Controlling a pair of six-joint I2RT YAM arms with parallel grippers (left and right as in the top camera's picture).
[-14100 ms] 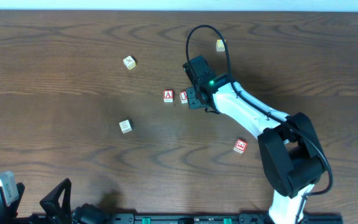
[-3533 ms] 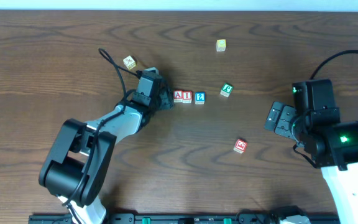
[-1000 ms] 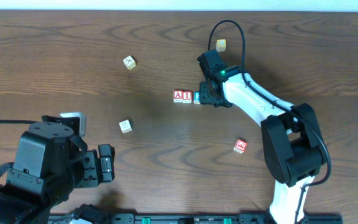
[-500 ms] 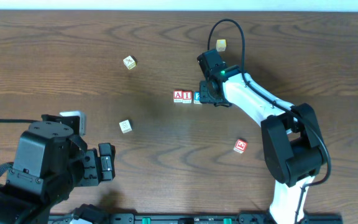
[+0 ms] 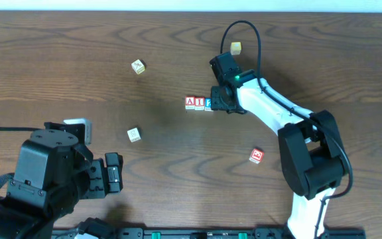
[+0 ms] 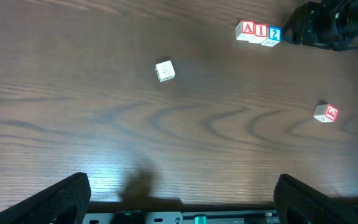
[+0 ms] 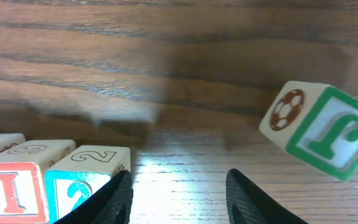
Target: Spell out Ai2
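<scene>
Currently logging right gripper (image 7: 178, 198) spread, empty, just beside 2 block (image 7: 86, 177). Probably light, rigid, smooth-faced; pinch across opposite flat sides.

In the overhead view the 2 block (image 5: 207, 103) shows only a blue sliver, the right gripper (image 5: 215, 104) covering the rest; the faces of the cream block (image 5: 133, 134) and the yellow block (image 5: 235, 48) are too small to read; in the right wrist view the I block (image 7: 11, 190) and the 2 block are cut by the bottom edge, the green J block (image 7: 319, 134) by the right edge; in the left wrist view the left fingers (image 6: 61, 199) are clipped at the lower corners.
</scene>
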